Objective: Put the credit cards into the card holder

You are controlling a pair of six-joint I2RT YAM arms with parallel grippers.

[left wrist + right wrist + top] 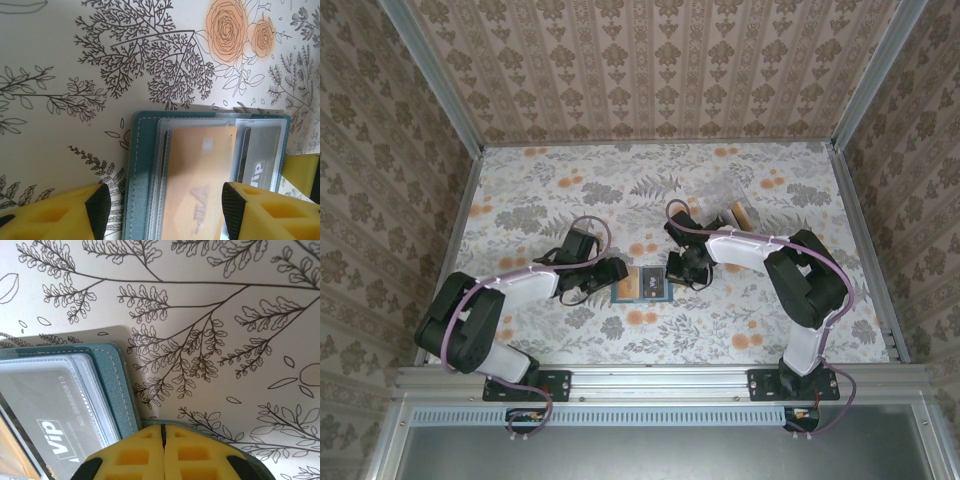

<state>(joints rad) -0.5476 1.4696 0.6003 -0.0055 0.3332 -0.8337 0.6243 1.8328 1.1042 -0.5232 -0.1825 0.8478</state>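
Observation:
The teal card holder (640,285) lies open on the flowered table between my two grippers. In the left wrist view its teal border (142,165) frames clear pockets holding a tan-yellow card (200,170) and a dark grey card (262,160). My left gripper (165,212) is open, its black pads (97,210) standing either side of the tan card's pocket, the left pad just outside the holder's edge. The right wrist view shows the holder (107,375) with the grey card (45,410). My right gripper (163,440) is shut, its tips resting on a teal edge of the holder.
A tan card-like thing beside clear plastic (740,213) lies at the back right, behind the right arm. Wallpapered walls and metal rails (865,250) close in the table on three sides. Both arms (520,285) reach in low from the near edge.

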